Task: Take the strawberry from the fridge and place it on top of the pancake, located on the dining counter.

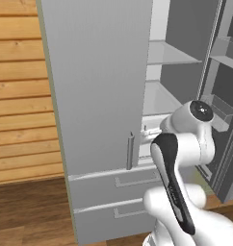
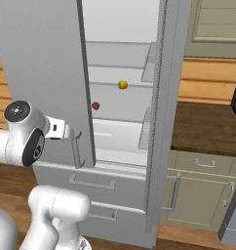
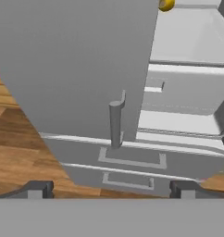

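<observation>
- Facing the fridge (image 1: 97, 86), the gripper (image 3: 111, 189) hangs with its jaws spread wide and nothing between them.
- On a shelf inside, the strawberry (image 2: 95, 105) sits below a yellow fruit (image 2: 122, 85).

A small yellow round fruit (image 2: 122, 84) sits up and ahead of the pincer, well apart from it. Green cabinets (image 2: 200, 188) under a dark wooden counter (image 2: 207, 128) stand off to its right. Wooden floorboards (image 1: 27, 211) lie below it, a plank wall (image 1: 19, 91) to its left.
</observation>
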